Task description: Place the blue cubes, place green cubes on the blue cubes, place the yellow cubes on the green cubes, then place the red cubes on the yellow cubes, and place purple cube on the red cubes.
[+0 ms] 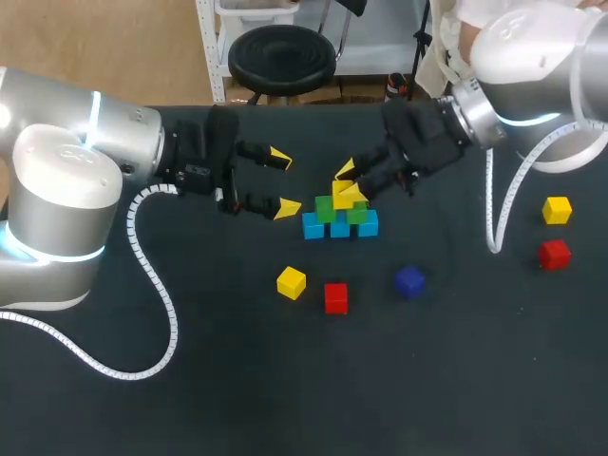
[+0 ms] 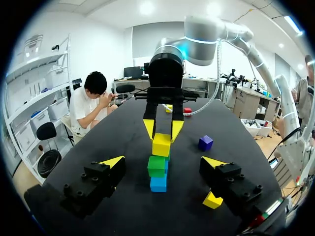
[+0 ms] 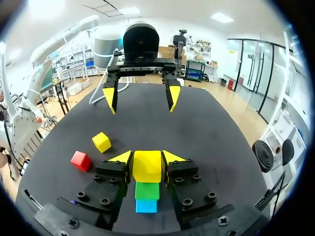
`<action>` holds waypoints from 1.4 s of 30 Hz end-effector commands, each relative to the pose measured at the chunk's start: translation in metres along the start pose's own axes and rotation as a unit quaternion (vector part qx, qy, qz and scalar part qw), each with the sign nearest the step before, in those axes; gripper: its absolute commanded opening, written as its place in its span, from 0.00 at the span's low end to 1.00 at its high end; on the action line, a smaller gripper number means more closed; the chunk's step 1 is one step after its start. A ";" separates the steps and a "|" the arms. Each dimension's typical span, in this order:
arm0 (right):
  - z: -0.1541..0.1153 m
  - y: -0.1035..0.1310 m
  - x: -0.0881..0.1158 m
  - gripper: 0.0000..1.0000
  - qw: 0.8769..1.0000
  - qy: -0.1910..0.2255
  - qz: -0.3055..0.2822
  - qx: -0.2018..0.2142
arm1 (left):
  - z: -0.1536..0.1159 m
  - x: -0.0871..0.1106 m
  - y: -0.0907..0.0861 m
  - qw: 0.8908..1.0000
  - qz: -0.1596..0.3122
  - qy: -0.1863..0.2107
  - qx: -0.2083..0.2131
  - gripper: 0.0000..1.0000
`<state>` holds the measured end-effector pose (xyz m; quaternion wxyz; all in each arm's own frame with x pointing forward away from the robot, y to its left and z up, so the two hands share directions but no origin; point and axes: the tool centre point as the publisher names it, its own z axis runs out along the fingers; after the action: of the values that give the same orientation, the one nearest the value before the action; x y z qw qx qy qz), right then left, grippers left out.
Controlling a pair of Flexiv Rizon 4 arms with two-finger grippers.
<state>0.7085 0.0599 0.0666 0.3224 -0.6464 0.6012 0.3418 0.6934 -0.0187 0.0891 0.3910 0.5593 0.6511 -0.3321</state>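
Currently: right claw pinching a yellow cube directly over the green cubes, which sit on the row of blue cubes. Left claw spread, just beside the stack. Loose on counter: second yellow cube, red cube, purple cube.

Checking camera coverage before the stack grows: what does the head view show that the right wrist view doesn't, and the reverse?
Head view only: a spare yellow cube and spare red cube near my right arm, plus the stack's full width, three blue cubes under two green cubes. Right wrist view only: both fingers pressed against the held yellow cube, directly above a green one. Both: the right gripper shut on that cube, the open left gripper, the loose yellow cube and loose red cube.
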 end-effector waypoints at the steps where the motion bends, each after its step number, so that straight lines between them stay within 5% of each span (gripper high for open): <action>1: 0.000 -0.001 -0.003 0.00 1.000 0.003 -0.002 -0.001 | -0.001 0.001 -0.001 1.000 0.001 -0.002 -0.001 1.00; 42: 0.003 0.003 0.003 0.00 1.000 -0.005 -0.003 0.006 | -0.001 0.001 -0.001 1.000 0.001 -0.002 -0.001 1.00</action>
<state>0.7035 0.0609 0.0652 0.3277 -0.6450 0.6024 0.3371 0.6934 -0.0187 0.0891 0.3910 0.5593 0.6511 -0.3321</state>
